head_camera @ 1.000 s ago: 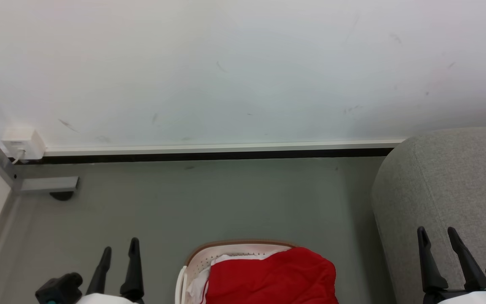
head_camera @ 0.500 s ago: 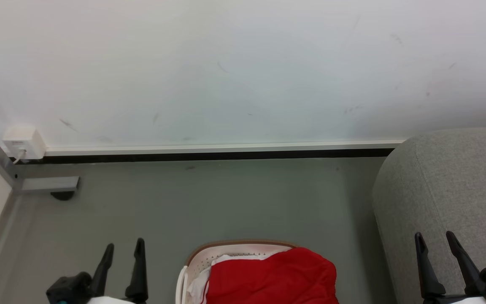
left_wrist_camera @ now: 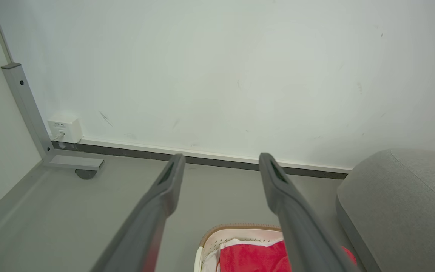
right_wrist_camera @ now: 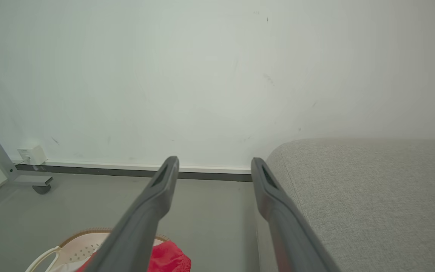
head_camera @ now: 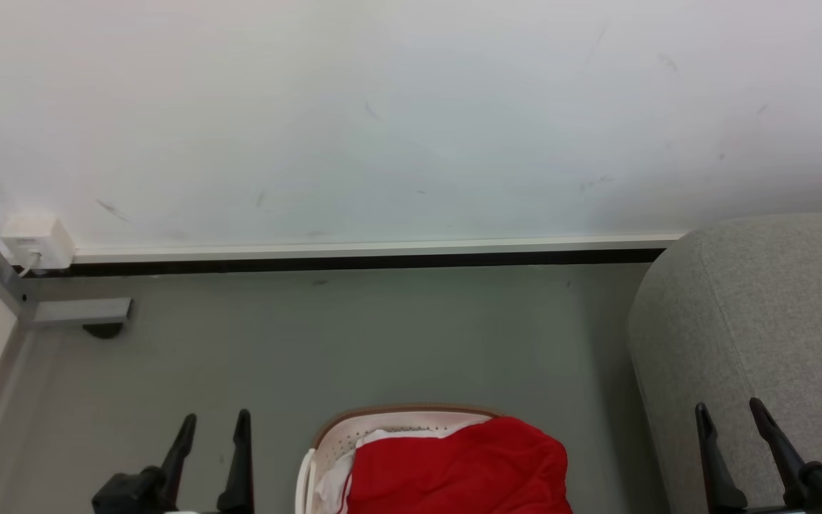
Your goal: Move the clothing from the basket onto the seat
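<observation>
A pale, scuffed wall [head_camera: 411,107] takes up the far side, with a white and dark skirting strip [head_camera: 368,251] running along its foot. Below it spreads the grey floor [head_camera: 354,335]. At the floor's right edge bulks the seat [head_camera: 768,307], grey woven upholstery with a rounded corner and a stitched seam, its back close to the wall. The basket [head_camera: 404,417] stands on the floor near the robot, to the left of the seat and apart from it, a strip of bare floor between them; its tan-brown rim, perforated white wall and a white side handle show. The clothing [head_camera: 461,467] lies heaped inside the basket, bright red, bulging above the rim on the side toward the seat, with some white cloth at its left. The left claw [head_camera: 215,421] hangs over the floor left of the basket, its two dark fingers spread apart and gripping nothing. The right claw [head_camera: 728,407] hangs in front of the seat, fingers likewise parted and empty. In the floor's far left corner sits a grey metal frame foot [head_camera: 75,311] with a dark caster [head_camera: 103,330], and just above it a small white socket box [head_camera: 36,241] on the wall.
</observation>
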Motion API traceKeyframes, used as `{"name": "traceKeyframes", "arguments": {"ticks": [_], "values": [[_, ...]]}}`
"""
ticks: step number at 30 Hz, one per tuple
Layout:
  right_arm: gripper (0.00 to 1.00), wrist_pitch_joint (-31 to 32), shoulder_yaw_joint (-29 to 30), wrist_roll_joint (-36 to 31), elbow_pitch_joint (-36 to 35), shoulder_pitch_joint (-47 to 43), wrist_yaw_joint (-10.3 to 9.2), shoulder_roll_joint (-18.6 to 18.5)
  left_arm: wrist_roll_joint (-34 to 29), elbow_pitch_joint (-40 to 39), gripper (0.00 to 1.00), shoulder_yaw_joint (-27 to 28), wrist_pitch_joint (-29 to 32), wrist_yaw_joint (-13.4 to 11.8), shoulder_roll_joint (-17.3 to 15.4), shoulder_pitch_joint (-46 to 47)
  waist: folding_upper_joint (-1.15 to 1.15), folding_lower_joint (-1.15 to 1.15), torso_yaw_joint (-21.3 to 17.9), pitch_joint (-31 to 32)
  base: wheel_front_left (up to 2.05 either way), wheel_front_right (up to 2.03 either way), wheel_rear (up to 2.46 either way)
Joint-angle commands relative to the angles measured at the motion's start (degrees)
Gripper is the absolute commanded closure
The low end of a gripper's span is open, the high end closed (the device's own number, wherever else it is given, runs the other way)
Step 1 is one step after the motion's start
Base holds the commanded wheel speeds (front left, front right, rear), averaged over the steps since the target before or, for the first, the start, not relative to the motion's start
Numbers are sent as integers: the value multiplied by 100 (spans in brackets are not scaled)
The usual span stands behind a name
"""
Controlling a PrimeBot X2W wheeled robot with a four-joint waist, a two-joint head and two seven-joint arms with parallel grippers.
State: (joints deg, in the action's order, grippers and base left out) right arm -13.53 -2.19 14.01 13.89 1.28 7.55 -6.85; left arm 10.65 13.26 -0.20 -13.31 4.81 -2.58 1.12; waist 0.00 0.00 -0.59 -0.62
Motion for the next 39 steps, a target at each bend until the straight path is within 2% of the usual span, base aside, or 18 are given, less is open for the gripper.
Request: {"name": "traceKeyframes", "arguments": {"ticks": [1,14,26,34,39], "values": [[0,-43,-9,-94,12,-10,-11,-8,-116,16,0,14,-76,21,-49,-45,0,0,-4,-4,0,0,0],[0,-179,-32,-463,104,-37,-12,-19,-274,171,0,50,-200,74,-51,-85,0,0,-29,-32,0,0,0],[0,-172,-47,-290,163,41,-12,-14,-89,251,0,34,-187,113,-49,-67,0,0,-117,-55,0,0,0],[0,-171,-142,-212,176,153,-12,-71,-18,327,0,-44,-186,158,-47,-22,0,0,-388,-109,0,0,0],[0,-171,-173,-211,118,214,-12,-97,21,478,0,-355,-186,198,-43,81,0,0,-696,-159,0,0,0]]}}
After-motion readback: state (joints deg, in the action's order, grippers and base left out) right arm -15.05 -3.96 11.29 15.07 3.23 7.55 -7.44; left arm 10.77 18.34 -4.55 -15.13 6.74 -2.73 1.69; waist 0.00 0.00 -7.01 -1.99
